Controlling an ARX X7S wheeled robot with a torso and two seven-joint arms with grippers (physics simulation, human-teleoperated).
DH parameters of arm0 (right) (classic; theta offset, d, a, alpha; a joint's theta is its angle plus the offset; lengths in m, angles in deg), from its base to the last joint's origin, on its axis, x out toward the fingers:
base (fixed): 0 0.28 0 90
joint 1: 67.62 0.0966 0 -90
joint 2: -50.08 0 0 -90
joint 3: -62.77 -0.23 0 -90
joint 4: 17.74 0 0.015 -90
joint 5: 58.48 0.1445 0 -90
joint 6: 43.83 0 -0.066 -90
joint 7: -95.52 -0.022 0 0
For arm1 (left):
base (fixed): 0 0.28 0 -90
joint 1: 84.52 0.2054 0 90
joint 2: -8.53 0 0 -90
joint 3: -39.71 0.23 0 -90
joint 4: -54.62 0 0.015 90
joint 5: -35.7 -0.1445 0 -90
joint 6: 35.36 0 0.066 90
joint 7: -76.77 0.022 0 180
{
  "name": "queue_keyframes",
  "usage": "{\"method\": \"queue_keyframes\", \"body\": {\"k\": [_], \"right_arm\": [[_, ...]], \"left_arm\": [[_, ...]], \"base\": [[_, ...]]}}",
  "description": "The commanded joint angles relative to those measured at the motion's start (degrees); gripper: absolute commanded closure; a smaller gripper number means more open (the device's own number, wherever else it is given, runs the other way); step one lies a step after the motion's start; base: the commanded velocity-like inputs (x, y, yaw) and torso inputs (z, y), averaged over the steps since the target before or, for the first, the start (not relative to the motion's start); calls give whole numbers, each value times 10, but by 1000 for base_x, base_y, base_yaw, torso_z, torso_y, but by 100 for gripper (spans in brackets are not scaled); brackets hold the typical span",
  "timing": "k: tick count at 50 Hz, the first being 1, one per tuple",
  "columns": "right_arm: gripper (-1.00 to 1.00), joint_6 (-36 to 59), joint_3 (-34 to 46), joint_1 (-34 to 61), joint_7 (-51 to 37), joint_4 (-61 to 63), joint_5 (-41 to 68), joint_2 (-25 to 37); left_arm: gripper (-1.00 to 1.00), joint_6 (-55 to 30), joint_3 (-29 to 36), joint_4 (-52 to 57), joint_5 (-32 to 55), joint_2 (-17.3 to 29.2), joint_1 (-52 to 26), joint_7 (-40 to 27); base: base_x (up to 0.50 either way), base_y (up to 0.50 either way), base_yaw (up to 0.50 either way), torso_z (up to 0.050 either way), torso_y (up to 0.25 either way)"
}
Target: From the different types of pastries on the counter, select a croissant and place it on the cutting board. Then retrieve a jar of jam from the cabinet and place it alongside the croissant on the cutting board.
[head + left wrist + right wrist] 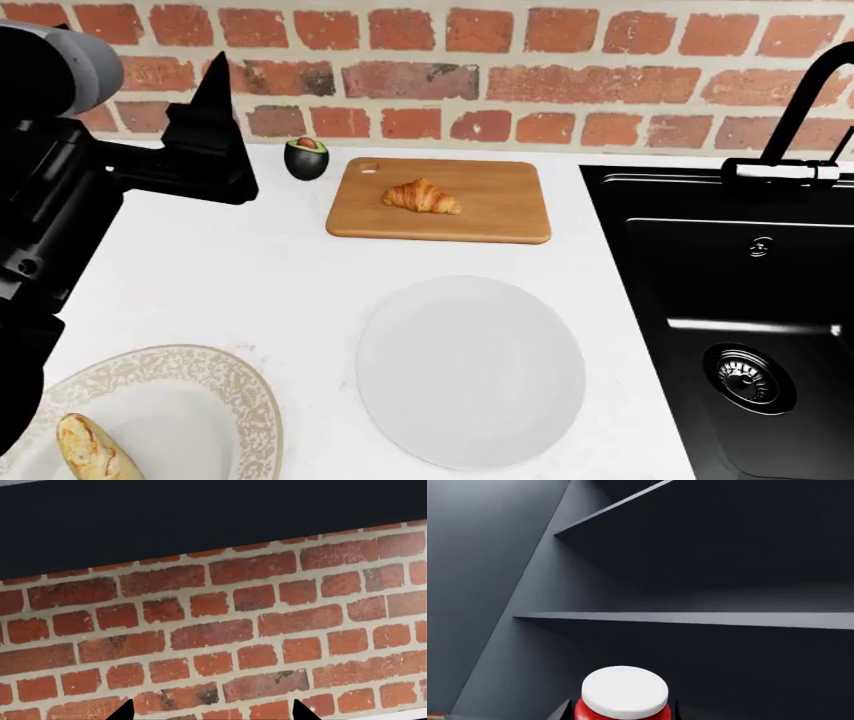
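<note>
Inside the dark cabinet [707,555], in the right wrist view, the jar of jam [624,695] stands upright, white lid up, red body below, its long axis vertical. The right gripper [620,711] shows only as two dark fingertips [562,711], one on each side of the jar's body and close against it; whether they press the glass cannot be told. A shelf [694,619] runs across above the jar. On the counter [267,290], in the head view, the croissant [422,196] lies on the cutting board [494,215], left of its middle, long axis running roughly left to right across the board. The board's hole sits at its far left corner, near a halved avocado [307,158] by the brick wall [534,60]. The left gripper [210,711] is raised at the left, well apart from the croissant; its two tips are spread wide with nothing between them, facing the bricks. A plain white plate [470,372] lies nearer than the board; a patterned plate [200,390] at lower left carries the bread [91,450]. The black sink [747,330] is at right.
</note>
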Motion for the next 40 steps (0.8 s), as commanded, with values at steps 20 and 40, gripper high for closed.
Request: {"method": "queue_keyframes", "body": {"k": [20,40], "right_arm": [[100,73,-7,3,126,29,82,26],[100,161,-9,3,186,87,109,41]], "left_arm": [[-100,3,3,-1,-1,1,-2,-2],[-100,0,12,-3,3,-3,-12,-6]], "base": [[0,0,0,0,1],[0,0,0,0,0]]}}
